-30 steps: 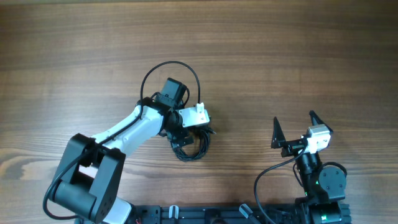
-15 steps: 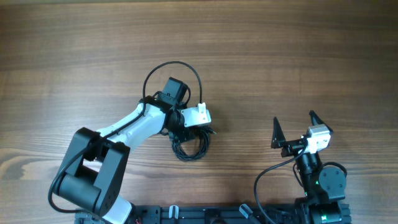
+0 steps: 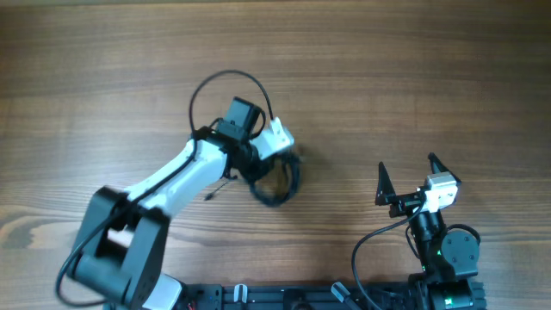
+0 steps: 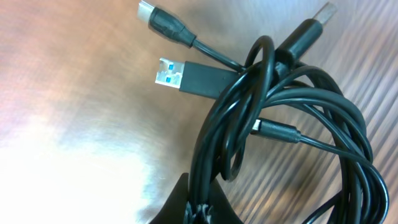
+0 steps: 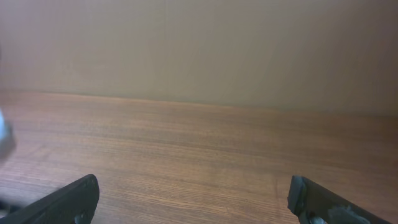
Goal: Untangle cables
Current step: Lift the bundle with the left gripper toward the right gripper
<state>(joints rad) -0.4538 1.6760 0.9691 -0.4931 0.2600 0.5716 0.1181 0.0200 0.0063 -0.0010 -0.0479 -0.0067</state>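
Left hand [image 4: 198, 208] pinches the bundled cables [image 4: 205, 78] — right hand [image 3: 407, 164] spread wide, empty.

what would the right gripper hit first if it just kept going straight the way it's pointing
Looks free as far as the views show: the right gripper faces only bare table. The cables sit off to its left, outside that line.

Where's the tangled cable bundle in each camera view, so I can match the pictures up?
Overhead: the cable bundle sits left of centre, at the tip of the left arm.
Left wrist: it fills the right half, with its plugs toward the upper left.
Right wrist: not in it.
Shared landmark: the wooden table, seen in all three views.
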